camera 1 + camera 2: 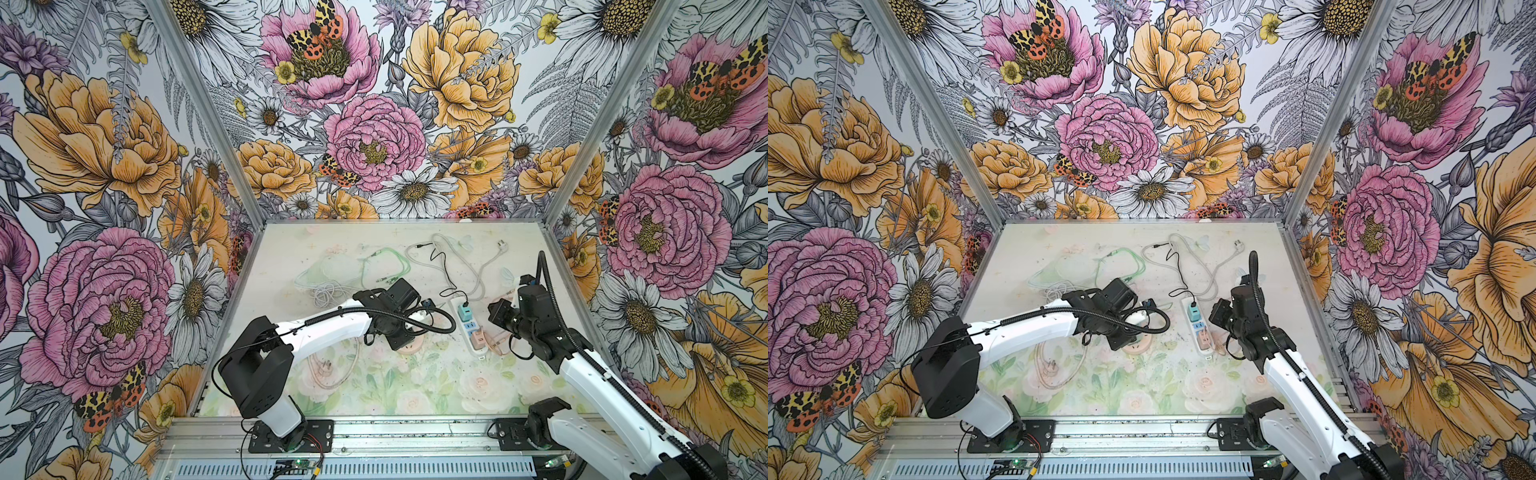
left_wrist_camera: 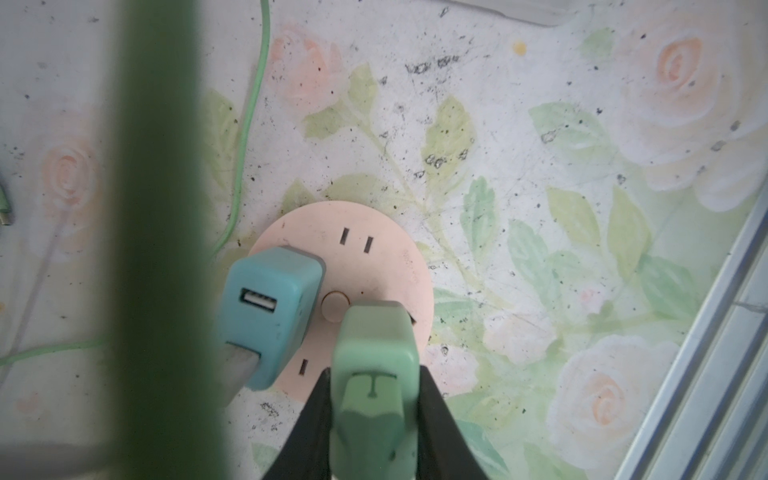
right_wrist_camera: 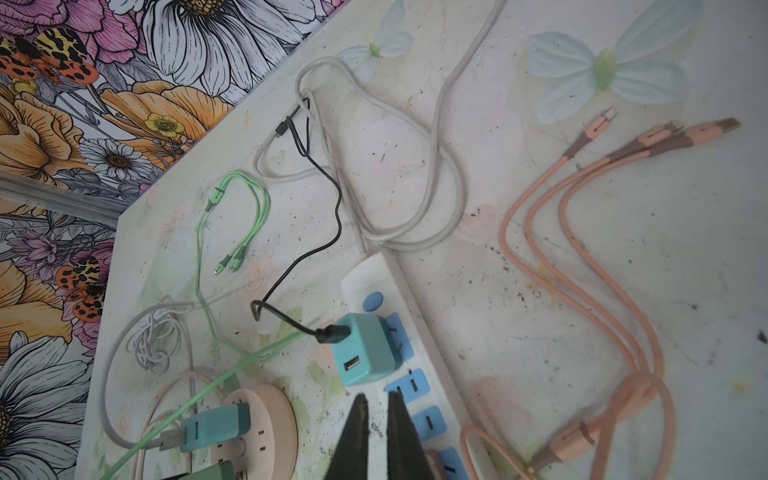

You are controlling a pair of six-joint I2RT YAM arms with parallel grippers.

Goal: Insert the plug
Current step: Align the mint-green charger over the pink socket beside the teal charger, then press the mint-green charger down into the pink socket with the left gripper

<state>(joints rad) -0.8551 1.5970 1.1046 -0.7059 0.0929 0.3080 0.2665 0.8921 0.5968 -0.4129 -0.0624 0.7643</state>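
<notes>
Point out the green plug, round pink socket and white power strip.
green plug (image 2: 374,340), left wrist view, middle of its body.
round pink socket (image 2: 395,266), left wrist view, bare pink face.
white power strip (image 3: 365,274), right wrist view, bare white end.

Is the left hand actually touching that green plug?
Touching. The left wrist view shows the left hand with its black fingers pressed against both sides of the green plug, with no gap.

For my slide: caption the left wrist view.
Left claw holds a green plug at the round pink socket, beside a blue USB charger.
</notes>
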